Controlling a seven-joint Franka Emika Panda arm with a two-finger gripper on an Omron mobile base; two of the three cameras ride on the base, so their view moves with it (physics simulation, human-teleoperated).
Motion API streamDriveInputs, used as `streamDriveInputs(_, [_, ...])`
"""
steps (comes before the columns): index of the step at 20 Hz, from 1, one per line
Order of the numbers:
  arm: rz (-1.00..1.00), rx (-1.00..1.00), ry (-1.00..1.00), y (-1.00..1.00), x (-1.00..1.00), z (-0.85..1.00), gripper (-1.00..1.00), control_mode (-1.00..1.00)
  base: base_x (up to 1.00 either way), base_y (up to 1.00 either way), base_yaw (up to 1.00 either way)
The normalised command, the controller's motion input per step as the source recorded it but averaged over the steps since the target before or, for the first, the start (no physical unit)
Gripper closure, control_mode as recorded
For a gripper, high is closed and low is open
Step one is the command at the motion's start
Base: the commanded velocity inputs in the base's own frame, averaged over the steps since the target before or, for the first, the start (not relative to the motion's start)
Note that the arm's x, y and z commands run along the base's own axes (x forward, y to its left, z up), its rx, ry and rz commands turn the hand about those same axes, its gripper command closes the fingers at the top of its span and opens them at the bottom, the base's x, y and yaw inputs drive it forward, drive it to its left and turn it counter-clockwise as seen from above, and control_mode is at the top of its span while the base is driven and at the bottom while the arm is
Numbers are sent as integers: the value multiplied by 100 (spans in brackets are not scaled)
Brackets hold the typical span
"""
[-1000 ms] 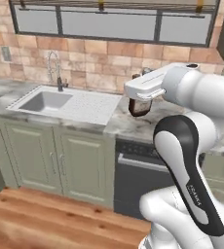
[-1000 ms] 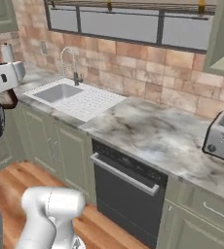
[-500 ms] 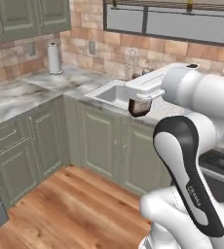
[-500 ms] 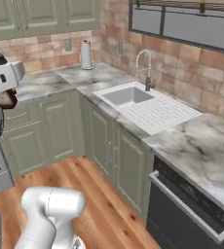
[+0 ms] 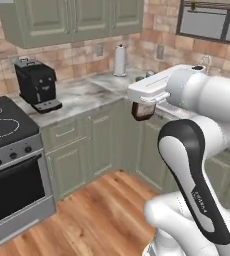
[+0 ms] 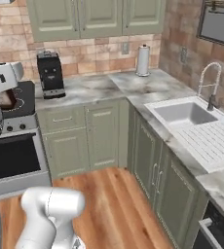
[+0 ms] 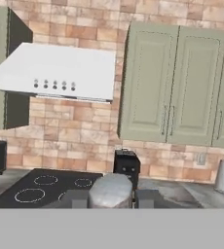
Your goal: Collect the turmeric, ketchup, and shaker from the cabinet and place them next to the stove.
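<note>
My gripper (image 7: 111,198) is shut on the shaker (image 7: 111,189), a small dark brown container with a rounded silver top that stands between the two fingertips. From the base cameras the gripper (image 5: 142,111) (image 6: 6,99) hangs in the air in front of the counter, with a small dark lump under the white hand. The stove (image 5: 2,125) (image 6: 24,97) (image 7: 46,187) is a black cooktop with white ring outlines, ahead of the hand and to its left. The turmeric and the ketchup are out of view.
A black coffee machine (image 5: 35,85) (image 6: 50,74) (image 7: 127,165) stands on the marble counter just right of the stove. A paper towel roll (image 5: 119,60) (image 6: 142,60) sits in the corner. Sage-green wall cabinets (image 7: 172,82) have shut doors. A white range hood (image 7: 60,73) hangs over the stove; a sink (image 6: 182,113) lies right.
The whole picture has swung from the sink and window to the corner counter and the stove, so the base has moved. The gripper stays shut on its load.
</note>
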Motion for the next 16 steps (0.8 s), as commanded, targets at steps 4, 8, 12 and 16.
streamDriveInputs(4, [0,0,0,0,0,0,100,100,37,55,48])
streamDriveInputs(8, [0,0,0,0,0,0,100,100,54,51,43])
streamDriveInputs(12, [0,0,0,0,0,0,100,100,62,48,28])
streamDriveInputs(16, [0,0,0,0,0,0,100,100,66,79,16])
